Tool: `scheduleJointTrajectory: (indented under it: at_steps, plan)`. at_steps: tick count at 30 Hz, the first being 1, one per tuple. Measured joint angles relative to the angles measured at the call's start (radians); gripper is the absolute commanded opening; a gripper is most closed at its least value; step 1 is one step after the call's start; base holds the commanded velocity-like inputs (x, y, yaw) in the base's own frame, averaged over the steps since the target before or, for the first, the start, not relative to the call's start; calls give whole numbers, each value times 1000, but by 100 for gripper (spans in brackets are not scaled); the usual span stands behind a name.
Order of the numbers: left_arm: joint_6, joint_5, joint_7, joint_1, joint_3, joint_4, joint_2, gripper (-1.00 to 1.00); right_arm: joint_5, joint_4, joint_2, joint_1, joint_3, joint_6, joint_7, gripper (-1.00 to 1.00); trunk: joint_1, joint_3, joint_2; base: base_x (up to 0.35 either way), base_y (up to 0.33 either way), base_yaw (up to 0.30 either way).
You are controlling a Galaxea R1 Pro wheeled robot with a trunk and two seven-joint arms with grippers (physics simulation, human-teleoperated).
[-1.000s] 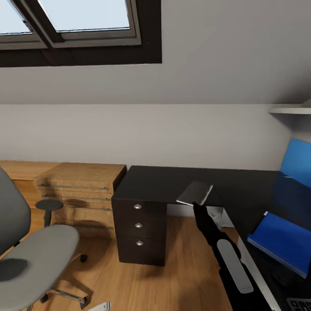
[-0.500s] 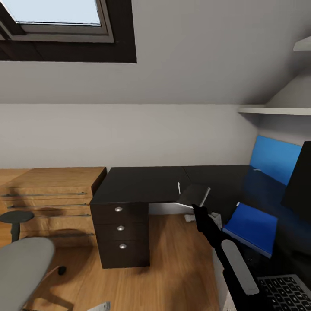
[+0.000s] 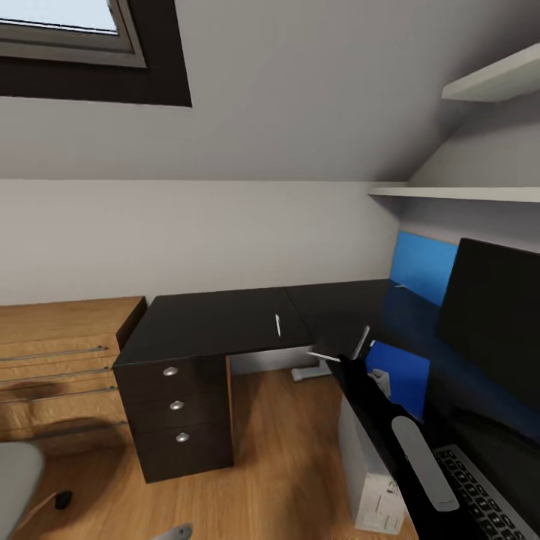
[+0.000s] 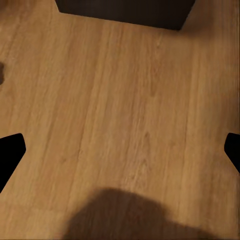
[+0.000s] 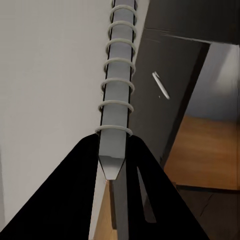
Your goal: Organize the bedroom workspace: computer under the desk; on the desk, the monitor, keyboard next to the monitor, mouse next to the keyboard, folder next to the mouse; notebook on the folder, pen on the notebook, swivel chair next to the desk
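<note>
Two pincers are in play. The right pincer (image 3: 346,362) is clamped on the notebook (image 3: 358,346), which the head view shows edge-on and held up in the air over the inner corner of the black L-shaped counter (image 3: 217,326); in the right wrist view the notebook's (image 5: 117,95) wire-bound spine sticks out from between the black fingers (image 5: 85,165). The left pincer (image 4: 120,150) hangs over bare wooden floor (image 4: 115,100) with its fingertips spread wide and nothing between them. The white pen (image 3: 277,324) lies on the counter's left wing, near the inner corner. The blue folder (image 3: 399,375) lies flat on the right wing, just beside the held notebook, with the black monitor (image 3: 495,315) standing behind it and the keyboard (image 3: 480,495) nearer the robot. The pale computer tower (image 3: 367,472) stands on the floor beneath that wing. A corner of the grey chair seat (image 3: 15,480) shows far to the left, beside a wooden chest of drawers (image 3: 52,360).
</note>
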Motion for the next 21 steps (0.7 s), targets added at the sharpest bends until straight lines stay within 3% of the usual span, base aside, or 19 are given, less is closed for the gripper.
scheduleJointTrajectory:
  at_steps: [14,21]
  plan:
    - [0,-1,0,0,0,0,0,100,-1,4,0,0,0,-1,0,-100,0,0,0,0,0,-297]
    - [0,-2,0,0,0,0,0,100,-3,10,3,0,3,-2,4,-100,0,-1,0,0,0,-124]
